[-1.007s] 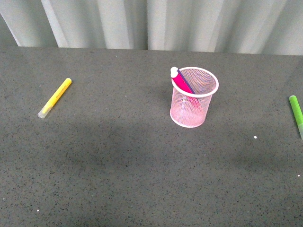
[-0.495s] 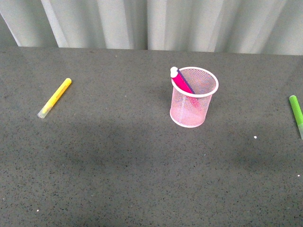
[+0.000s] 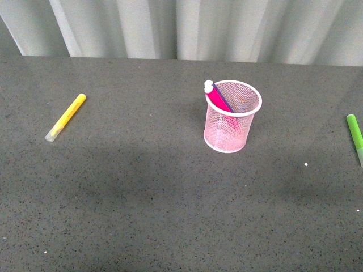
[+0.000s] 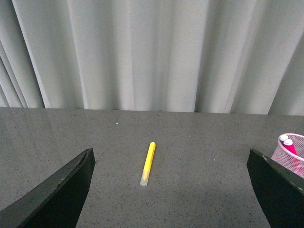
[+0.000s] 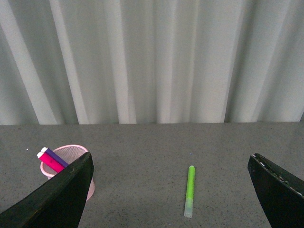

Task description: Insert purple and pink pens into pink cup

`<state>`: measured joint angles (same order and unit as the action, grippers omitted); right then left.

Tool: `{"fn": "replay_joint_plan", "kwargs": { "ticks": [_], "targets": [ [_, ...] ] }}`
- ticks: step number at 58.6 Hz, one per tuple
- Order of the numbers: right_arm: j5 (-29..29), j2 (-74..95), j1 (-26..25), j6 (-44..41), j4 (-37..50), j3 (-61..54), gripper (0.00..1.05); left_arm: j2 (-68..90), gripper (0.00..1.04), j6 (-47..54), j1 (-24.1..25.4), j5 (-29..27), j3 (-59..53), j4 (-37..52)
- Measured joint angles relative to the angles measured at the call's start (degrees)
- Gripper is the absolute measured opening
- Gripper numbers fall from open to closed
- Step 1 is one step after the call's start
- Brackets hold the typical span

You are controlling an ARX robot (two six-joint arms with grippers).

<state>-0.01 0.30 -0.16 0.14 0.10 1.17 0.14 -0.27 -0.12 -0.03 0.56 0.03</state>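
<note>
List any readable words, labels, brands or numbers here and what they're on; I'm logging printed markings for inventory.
None can be read. The light pink wire-mesh cup, the magenta pink pen and deep purple pen inside it, the yellow pen and the green pen show no legible print; any marking would be too small to tell.

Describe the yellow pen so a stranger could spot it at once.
On the dark grey table, look far left of the pink cup. The yellow pen lies flat there, alone. It is the only yellow thing; the green pen lies at the right edge.
</note>
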Motion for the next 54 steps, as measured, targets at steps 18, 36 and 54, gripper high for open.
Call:
{"fn": "replay_joint_plan", "kwargs": {
  "ticks": [18,36,54],
  "targets": [
    [0.00,0.00,0.00,0.00,0.00,0.00,0.98,0.00,0.98,0.00,0.00,0.00,0.00,0.00],
    [0.00,0.00,0.00,0.00,0.00,0.00,0.98,-0.02,0.98,0.00,0.00,0.00,0.00,0.00],
    [0.00,0.00,0.00,0.02,0.00,0.00,0.98,0.00,0.98,0.00,0.00,0.02,0.00,0.00]
  ]
}}
